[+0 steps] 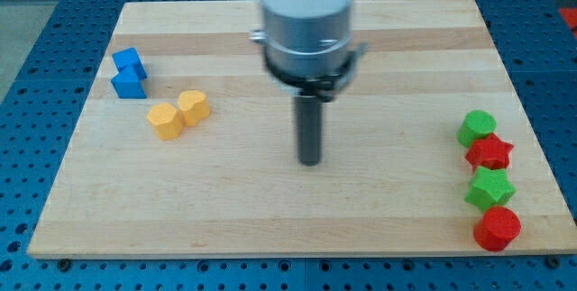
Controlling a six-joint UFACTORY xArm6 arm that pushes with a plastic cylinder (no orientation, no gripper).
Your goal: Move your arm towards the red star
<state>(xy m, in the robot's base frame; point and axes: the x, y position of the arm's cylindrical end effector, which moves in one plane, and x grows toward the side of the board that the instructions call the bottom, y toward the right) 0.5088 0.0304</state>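
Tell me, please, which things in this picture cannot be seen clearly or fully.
- Camera view: the arm above my tip is blurred and cut off by the view's top edge.
- The board strip behind the arm's body is hidden.
- The two blue blocks touch, so their exact shapes are unclear.
- The red star partly overlaps the green block above it.

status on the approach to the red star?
Done: nothing visible yet. In hand: my tip stands mid-board, touching no block. Left: the whole run toward the view's right to the red star-shaped block, which sits in a column between the green round block and the green star-shaped block.
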